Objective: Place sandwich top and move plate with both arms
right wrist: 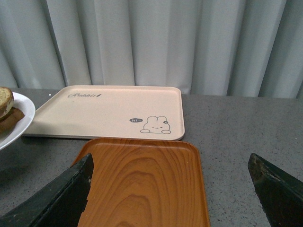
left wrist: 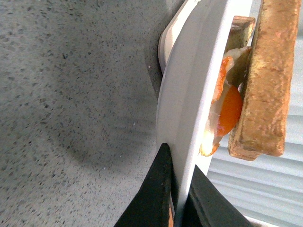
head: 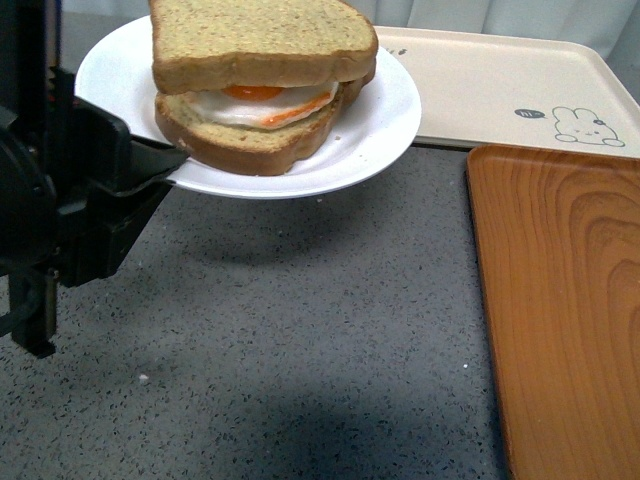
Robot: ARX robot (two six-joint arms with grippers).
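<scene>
1. The plate [head: 385,120] sits in the upper left of the front view, lifted clear of the grey speckled counter [head: 300,350], with its shadow on the surface beneath it.
2. On the plate lies a stacked sandwich: a lower bread slice [head: 240,145], a fried egg [head: 265,103] with its orange yolk showing at the edge, and the sandwich top [head: 260,40] resting flat over the egg, roughly lined up with the slice below.
3. The beige rabbit tray [head: 500,90] lies on the counter in the upper right of the front view, behind the plate; no food lies on the part that shows, and the plate's right rim overlaps its left end in the picture.
4. The wooden tray [head: 560,300] fills the right side of the front view, just in front of the rabbit tray; its visible surface is bare.
5. The left gripper [head: 165,160] reaches in from the left edge of the front view and is clamped on the plate's near-left rim; the left wrist view shows one black finger [left wrist: 154,194] under the rim and the other above it.
6. The right gripper [right wrist: 170,189] appears only in the right wrist view, above the wooden tray, its two fingers spread wide apart at the lower corners and touching nothing.
</scene>
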